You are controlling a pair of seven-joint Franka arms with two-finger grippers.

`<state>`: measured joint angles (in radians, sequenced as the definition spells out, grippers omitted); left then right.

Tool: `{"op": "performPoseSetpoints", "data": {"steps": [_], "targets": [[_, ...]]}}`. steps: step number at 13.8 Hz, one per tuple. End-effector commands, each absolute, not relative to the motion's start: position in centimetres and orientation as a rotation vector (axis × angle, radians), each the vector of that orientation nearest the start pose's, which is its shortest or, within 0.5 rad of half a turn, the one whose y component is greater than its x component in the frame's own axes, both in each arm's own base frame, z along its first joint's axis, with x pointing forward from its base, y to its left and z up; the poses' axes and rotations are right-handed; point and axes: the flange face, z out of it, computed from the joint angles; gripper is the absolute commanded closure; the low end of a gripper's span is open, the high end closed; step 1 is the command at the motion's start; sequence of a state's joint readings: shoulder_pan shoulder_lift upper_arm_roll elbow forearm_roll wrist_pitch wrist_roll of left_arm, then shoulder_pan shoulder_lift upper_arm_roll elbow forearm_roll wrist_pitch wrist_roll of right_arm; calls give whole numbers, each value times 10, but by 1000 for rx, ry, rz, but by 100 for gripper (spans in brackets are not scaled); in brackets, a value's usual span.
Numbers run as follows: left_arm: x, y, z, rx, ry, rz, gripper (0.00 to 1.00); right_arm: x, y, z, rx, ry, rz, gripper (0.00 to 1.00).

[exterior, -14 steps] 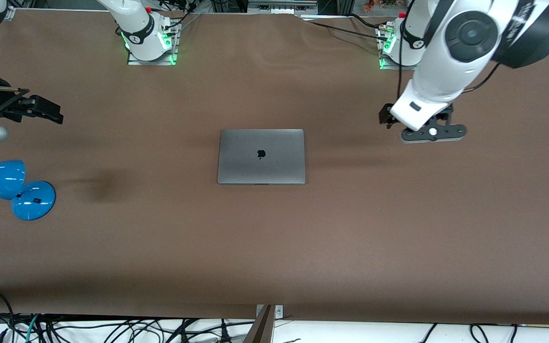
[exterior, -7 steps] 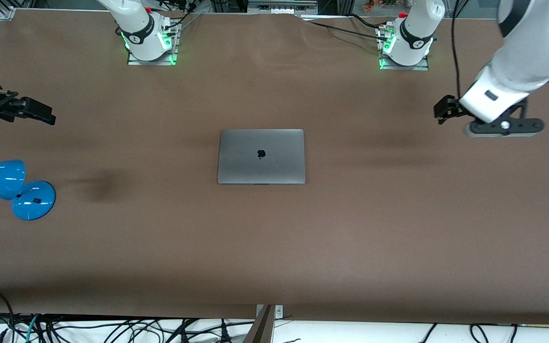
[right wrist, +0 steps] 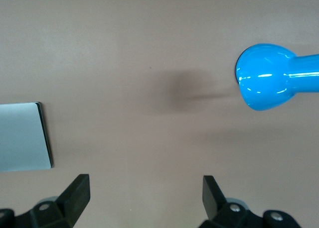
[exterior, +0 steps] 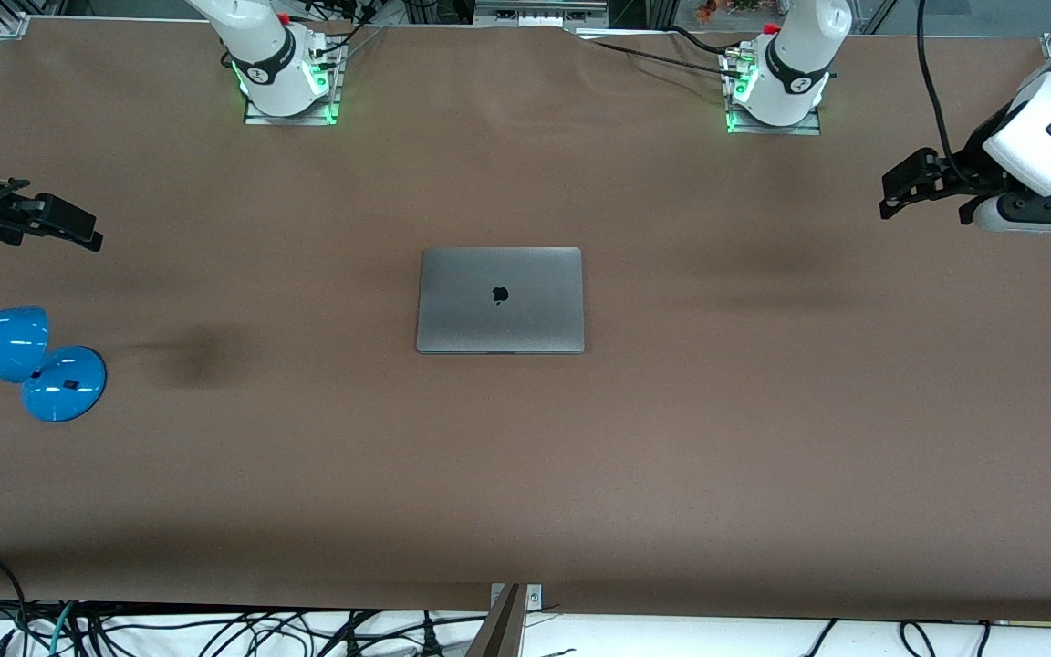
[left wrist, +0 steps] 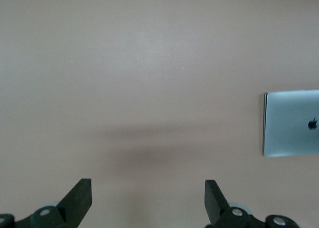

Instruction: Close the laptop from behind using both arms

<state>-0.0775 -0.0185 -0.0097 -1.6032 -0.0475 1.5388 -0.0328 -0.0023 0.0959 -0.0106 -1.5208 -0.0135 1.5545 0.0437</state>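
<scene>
Item one, the laptop [exterior: 500,299], is lying flat and fully shut at the middle of the brown table [exterior: 525,474], lid up with the apple logo showing, so the closing appears done. Item two, the left gripper [exterior: 895,189], is hanging over bare table well apart from the laptop toward the left arm's end, its fingers [left wrist: 79,198] spread wide and holding nothing; the left wrist view is showing only cloth between them and the laptop [left wrist: 291,123] off at the frame's edge. Item three, the right gripper [exterior: 78,228], is hanging well apart from the laptop toward the right arm's end, likewise released and empty, its fingers [right wrist: 77,192] parted over bare cloth. Item four, a blue lamp [exterior: 19,356], is resting on the table near the right gripper and nearer the front camera than it. Both arms seem parked clear, since nothing is left to press.
</scene>
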Motion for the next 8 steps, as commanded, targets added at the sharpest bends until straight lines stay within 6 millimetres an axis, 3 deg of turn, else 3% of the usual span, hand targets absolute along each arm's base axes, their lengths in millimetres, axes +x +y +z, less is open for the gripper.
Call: {"op": "performPoseSetpoints", "data": {"steps": [1,4,8], "targets": [[535,-46,618,-3189,187,90,0,580,-8,597,-3158,87,84,0],[534,-50,614,-3156,209,103,0,579,18,599,-3158,8,93,0],[537,-47,608,-3156,194,132,0,577,20,602,-3158,3,93,0]]}}
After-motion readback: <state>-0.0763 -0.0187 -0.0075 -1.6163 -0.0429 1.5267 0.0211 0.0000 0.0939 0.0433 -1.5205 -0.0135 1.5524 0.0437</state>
